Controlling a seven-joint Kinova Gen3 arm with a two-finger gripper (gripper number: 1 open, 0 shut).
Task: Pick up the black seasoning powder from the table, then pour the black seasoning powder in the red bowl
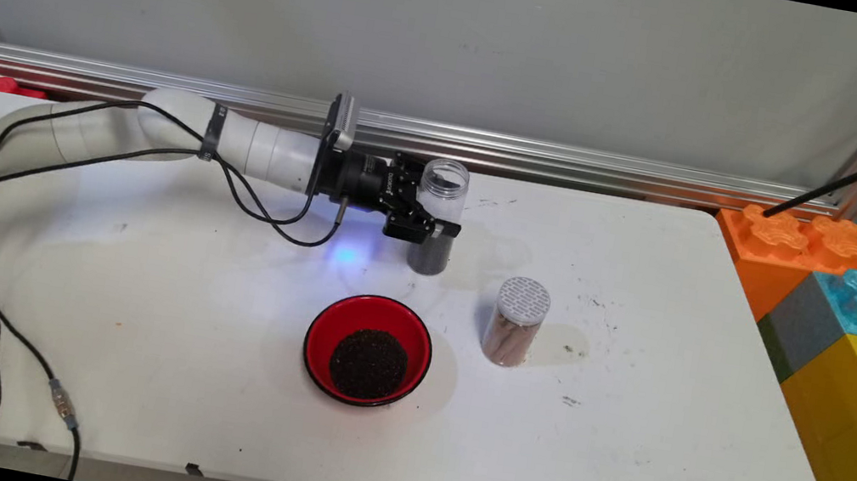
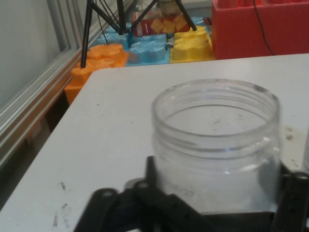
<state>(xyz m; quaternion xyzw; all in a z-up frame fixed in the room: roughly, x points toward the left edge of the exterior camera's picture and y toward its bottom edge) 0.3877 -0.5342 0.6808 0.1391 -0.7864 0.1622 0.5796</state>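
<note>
Clear plastic jar (image 1: 437, 216), lidless, upright, dark grounds in its bottom, sits clamped at mid-body in the tool (image 1: 430, 228), at twelve o'clock of the red bowl (image 1: 367, 349). Probably light, rigid, slick-walled; mid-body suits gripping, away from the open mouth.

Red bowl (image 1: 367, 349) and lidded jar (image 1: 516, 322) block mid-table; right side open.

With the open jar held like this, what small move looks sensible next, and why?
Probably carry it toward the red bowl and hold it level. The gripper clamps the lidless clear jar upright standing on the table, dark grains low inside it; the bowl, already holding dark grains, lies nearer the camera.
</note>
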